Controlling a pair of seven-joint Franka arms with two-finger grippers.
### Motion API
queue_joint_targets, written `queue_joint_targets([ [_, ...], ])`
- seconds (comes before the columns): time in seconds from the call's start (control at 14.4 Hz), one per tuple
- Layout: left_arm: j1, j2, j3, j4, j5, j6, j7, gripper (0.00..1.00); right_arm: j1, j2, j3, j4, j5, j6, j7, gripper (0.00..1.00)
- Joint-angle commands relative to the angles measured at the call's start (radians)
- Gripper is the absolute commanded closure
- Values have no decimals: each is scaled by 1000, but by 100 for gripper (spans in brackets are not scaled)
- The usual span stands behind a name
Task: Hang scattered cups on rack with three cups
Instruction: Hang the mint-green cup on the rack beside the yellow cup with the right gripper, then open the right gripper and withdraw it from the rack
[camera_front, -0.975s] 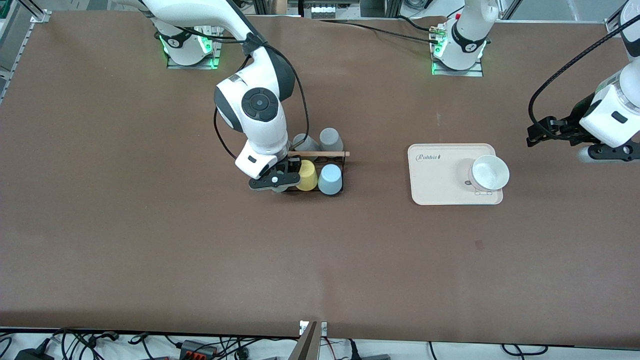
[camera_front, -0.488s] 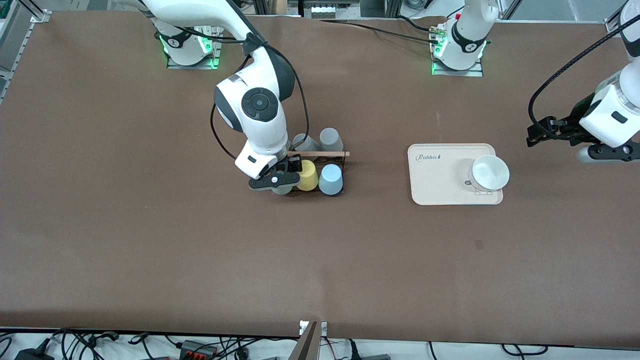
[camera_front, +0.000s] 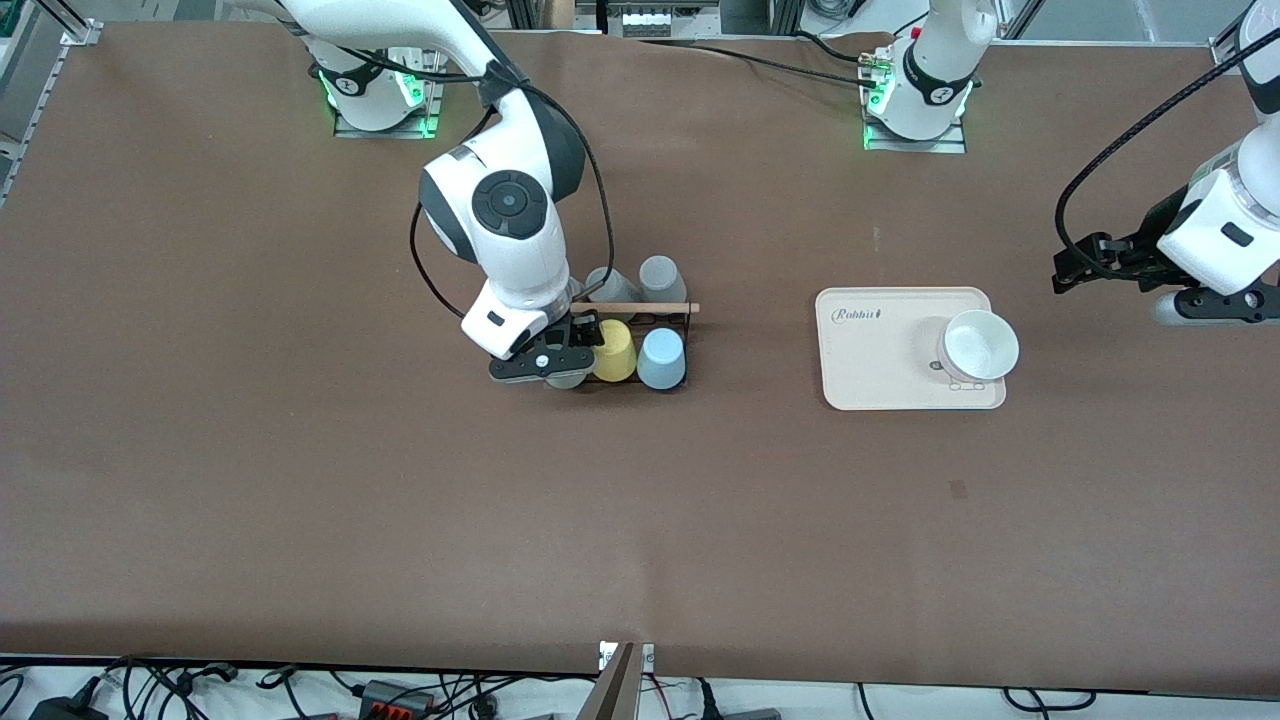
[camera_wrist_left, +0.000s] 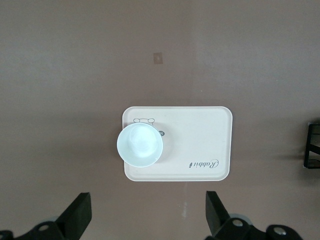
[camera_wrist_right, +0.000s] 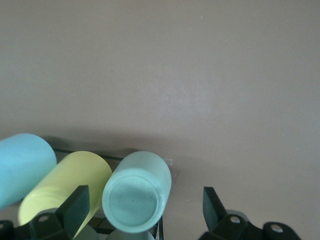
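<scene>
1. Front view: the right gripper (camera_front: 545, 362) hangs over the rack (camera_front: 632, 345), at the end toward the right arm. The mint cup (camera_front: 566, 378) peeks out beneath it, with the yellow cup (camera_front: 614, 350) at its three o'clock and the blue cup (camera_front: 661, 358) after that. Two grey cups (camera_front: 637, 281) sit at the rack's twelve o'clock side. Out toward the left arm's end, the left gripper (camera_front: 1077, 268) waits over bare tabletop (camera_front: 640, 520).

2. Left wrist view: the left gripper (camera_wrist_left: 146, 220) is spread wide, holding nothing. Below it lie the cream tray (camera_wrist_left: 200, 150) and a white bowl (camera_wrist_left: 140, 145).

3. Right wrist view: something the front view hides. The right gripper (camera_wrist_right: 143, 207) is wide open around the mint cup (camera_wrist_right: 137, 192), not pinching it. The cup sits bottom-up on the rack (camera_wrist_right: 161, 232), beside the yellow cup (camera_wrist_right: 67, 185) and the blue cup (camera_wrist_right: 22, 167).

4. Progress, as I judge it: all the scattered cups are racked, so hanging looks done. Only the gripper's retreat remains.
</scene>
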Motion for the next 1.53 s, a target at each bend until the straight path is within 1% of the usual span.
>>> queue_joint_targets([
  [0.0, 1, -22, -4, -17, 7, -3, 17, 0, -46, -98, 5, -3, -7, -80, -6, 0],
  [0.21, -1, -22, -4, -14, 7, -3, 17, 0, -124, -174, 2, 10, 1, -187, -9, 0],
  [0.28, -1, -22, -6, -14, 7, -3, 17, 0, -167, -188, 4, 22, 25, -222, -25, 0],
  [0.42, 1, -22, -4, -10, 7, -1, 19, 0, -242, -198, 2, 65, 105, -276, -112, 0],
  [0.7, 6, -23, -3, -6, 7, 0, 39, 0, -420, -222, 1, 115, 136, -432, -290, 0],
  [0.77, 7, -23, -3, -6, 7, 2, 39, 0, -487, -237, 7, 136, 160, -483, -322, 0],
  [0.84, 7, -22, -3, -6, 7, 2, 39, 0, -547, -251, 16, 144, 183, -511, -348, 0],
  [0.91, 7, -23, -3, -8, 7, 2, 39, 0, -577, -267, 6, 144, 200, -532, -368, 0],
  [1.05, 7, -22, -3, -6, 7, 2, 39, 0, -655, -291, 4, 144, 202, -564, -440, 0],
  [1.18, 7, -22, -3, -9, 7, 0, 39, 0, -702, -319, 1, 142, 197, -566, -464, 0],
  [1.25, 7, -22, -3, -9, 7, 0, 39, 0, -710, -337, -19, 139, 199, -571, -462, 0],
  [1.39, 7, -22, -3, -11, 7, 0, 37, 0, -709, -348, -25, 133, 183, -574, -463, 0],
  [1.46, 7, -20, -3, -11, 7, 0, 37, 0, -713, -350, -30, 115, 192, -596, -465, 0],
])
